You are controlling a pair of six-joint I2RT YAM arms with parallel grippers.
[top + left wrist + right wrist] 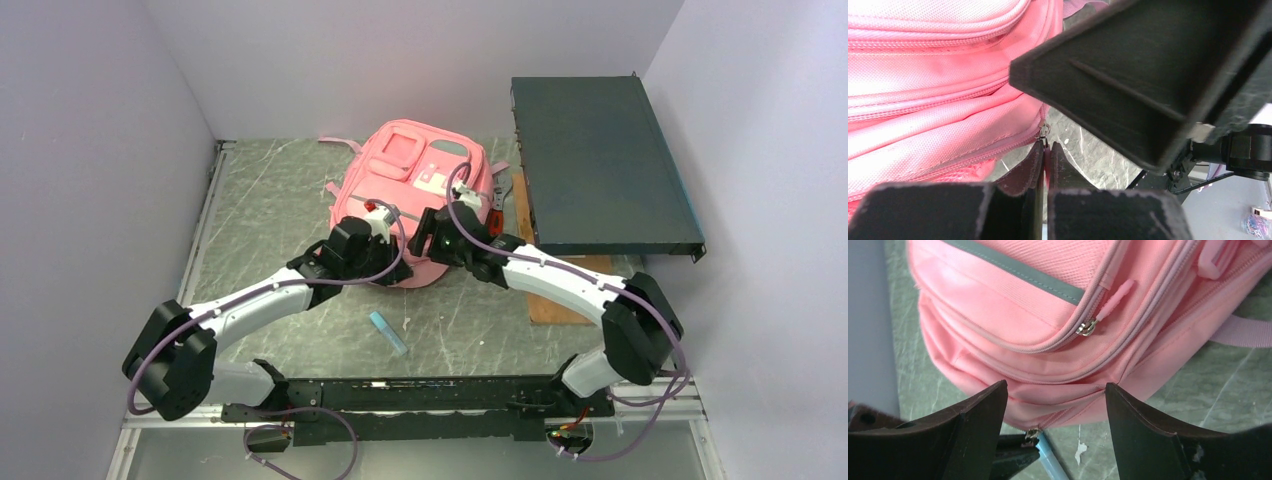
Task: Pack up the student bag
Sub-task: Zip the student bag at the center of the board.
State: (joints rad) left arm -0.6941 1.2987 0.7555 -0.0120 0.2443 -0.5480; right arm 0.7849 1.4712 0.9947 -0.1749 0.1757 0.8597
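The student bag [415,190], a soft pink backpack with grey trim and front zip pockets, lies on the table in front of both arms. My left gripper [1046,146] is shut on a pink zip pull at the bag's lower near edge, just below the metal slider [1043,131]. In the top view it sits at the bag's near edge [383,262]. My right gripper [1053,395] stands open just above the same edge, nothing between its fingers, the bag's pink fabric [1048,315] behind them. The left fingertip [1013,450] and slider [1033,432] show below it.
A light blue pen [388,333] lies on the green marbled table [260,210] near the bag's front. A large dark flat case [600,165] lies at the right, a wooden board [555,300] beneath its near end. A red-handled tool [495,205] rests beside the bag. Walls close in on both sides.
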